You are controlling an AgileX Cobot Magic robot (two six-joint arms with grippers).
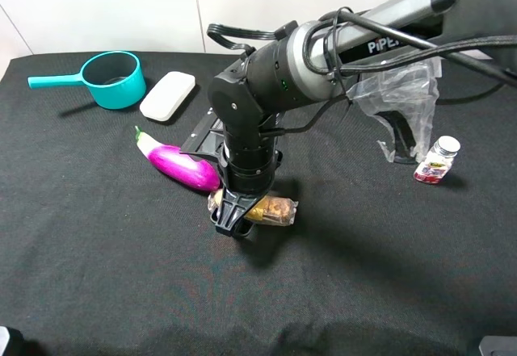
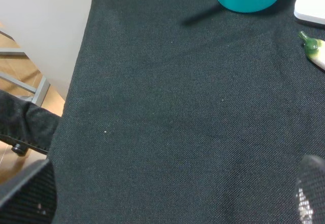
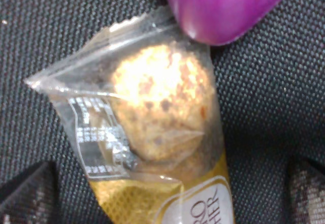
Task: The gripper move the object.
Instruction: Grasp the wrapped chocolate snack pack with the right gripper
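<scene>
Where the black table cloth [image 1: 97, 251] lies bare at left, we note the left gripper [image 2: 170, 198], fingers apart over nothing. The purple eggplant [image 1: 179, 165] tip meets the wrapper edge of the clear-wrapped tan biscuit pack [image 1: 277, 209]. It lies mid-table between the spread fingers of the black two-fingered right gripper [image 1: 233, 220], with open cloth to its right.

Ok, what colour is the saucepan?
The saucepan is teal; the exterior high view shows it best.

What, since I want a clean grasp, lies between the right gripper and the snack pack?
Nothing: the right wrist view shows only bare cloth between the fingers and the snack pack.
</scene>
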